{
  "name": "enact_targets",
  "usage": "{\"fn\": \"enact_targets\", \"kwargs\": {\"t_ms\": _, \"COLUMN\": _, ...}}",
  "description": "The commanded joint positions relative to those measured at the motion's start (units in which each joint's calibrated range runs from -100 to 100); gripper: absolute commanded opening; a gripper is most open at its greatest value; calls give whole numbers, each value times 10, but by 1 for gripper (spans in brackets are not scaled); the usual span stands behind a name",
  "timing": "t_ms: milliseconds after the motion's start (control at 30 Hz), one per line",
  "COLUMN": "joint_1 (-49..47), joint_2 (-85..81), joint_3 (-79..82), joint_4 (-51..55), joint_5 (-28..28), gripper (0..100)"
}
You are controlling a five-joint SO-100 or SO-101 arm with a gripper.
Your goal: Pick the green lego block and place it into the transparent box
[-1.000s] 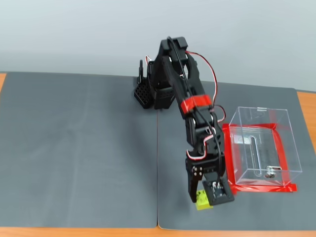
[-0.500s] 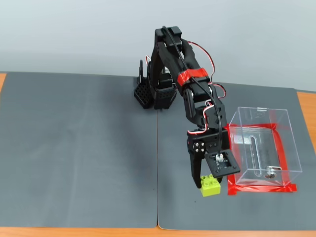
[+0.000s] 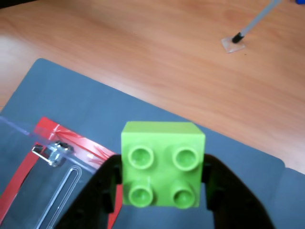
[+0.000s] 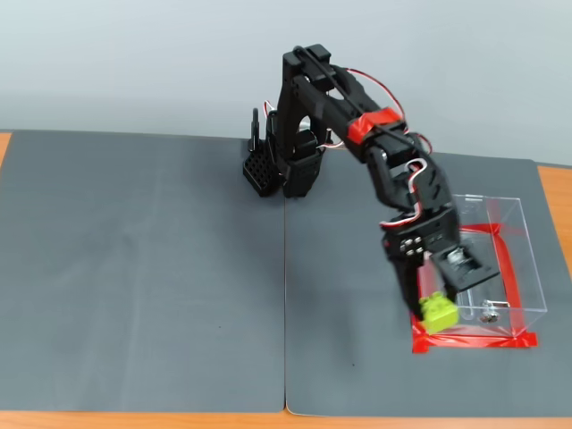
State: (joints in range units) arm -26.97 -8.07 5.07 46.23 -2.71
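Right now the gripper (image 4: 432,310) is carrying the green lego block (image 3: 162,164), its two black fingers closed against the brick's opposite sides, studs facing the wrist camera. In the fixed view the block (image 4: 438,310) is hanging in the air at the near left corner of the transparent box (image 4: 500,259), over the red tape outline (image 4: 474,341) that is framing the box on the grey mat (image 4: 143,268). Whether the brick is sitting over the box's opening or just outside its wall, I cannot tell from these angles.

That is where the risk is lying. If the fingers are opening here, the block may be striking the thin clear rim and bouncing out onto the mat, or landing on the tape beside the box. A low approach could also be knocking the light box off its tape outline, since the wall is hard to see and the fingers are hanging close to it. The grip itself is looking even, though only the lower half of the brick is between the fingers, so a jolt could be tilting it.

Inside the box, only a small metal piece (image 3: 53,153) and a long slot (image 3: 59,198) at the base are showing; no brick is lying in it yet.
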Motion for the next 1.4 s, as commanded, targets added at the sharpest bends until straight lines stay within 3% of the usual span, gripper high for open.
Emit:
{"fn": "enact_targets", "kwargs": {"t_ms": 0, "joint_1": -31, "joint_2": -22, "joint_3": -36, "joint_4": 1, "joint_5": -2, "gripper": 12}}
{"fn": "enact_targets", "kwargs": {"t_ms": 867, "joint_1": -204, "joint_2": 2, "joint_3": -14, "joint_4": 2, "joint_5": -2, "gripper": 12}}
{"fn": "enact_targets", "kwargs": {"t_ms": 1367, "joint_1": -213, "joint_2": 14, "joint_3": -14, "joint_4": 2, "joint_5": 2, "gripper": 12}}
